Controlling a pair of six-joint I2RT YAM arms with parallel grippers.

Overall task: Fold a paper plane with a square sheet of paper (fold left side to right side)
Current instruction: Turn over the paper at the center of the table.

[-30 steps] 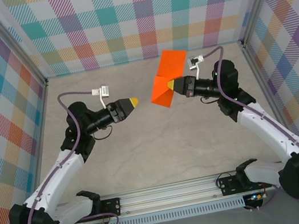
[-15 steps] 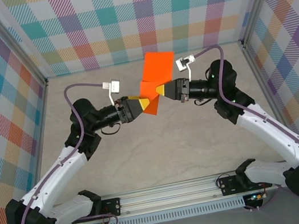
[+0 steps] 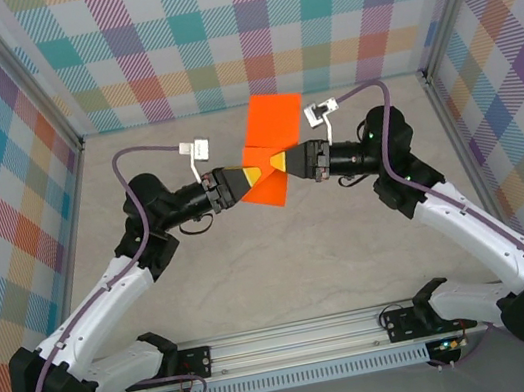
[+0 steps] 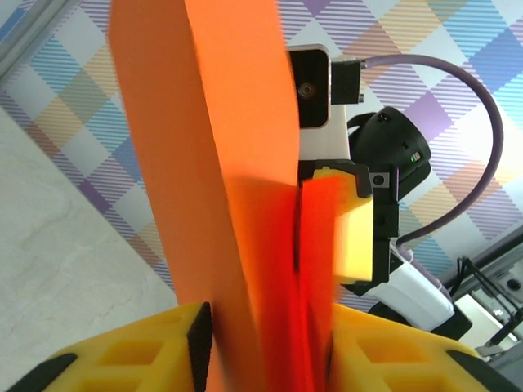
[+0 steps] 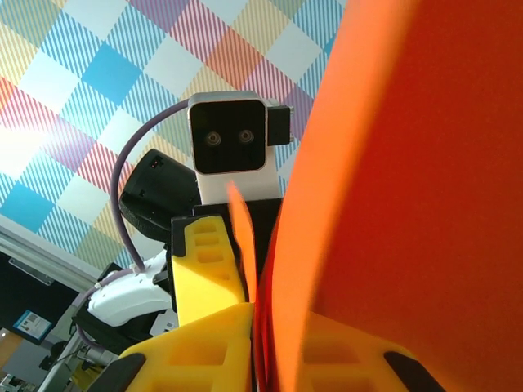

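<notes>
The square sheet of paper [image 3: 272, 121] is bright orange, creased into two panels, and hangs above the table's middle. My left gripper [image 3: 252, 176] reaches in from the left, and my right gripper [image 3: 280, 162] from the right. Their yellow tips nearly meet at the lower panel. In the left wrist view the paper [image 4: 221, 122] stands edge-on, between both yellow fingers of the left gripper [image 4: 265, 314], with the right gripper's finger [image 4: 355, 233] just behind. In the right wrist view the paper [image 5: 409, 163] runs through the narrow slot of the right gripper [image 5: 282, 314], which is shut on it.
The beige table [image 3: 282, 253] is walled by plaid panels [image 3: 213, 32] at the back and on both sides. A metal rail [image 3: 297, 337] with the arm bases runs along the near edge. Purple cables loop over both wrists.
My left gripper has swung right to the paper and is closing on its lower panel. My right gripper has carried the paper a little left towards the middle.
</notes>
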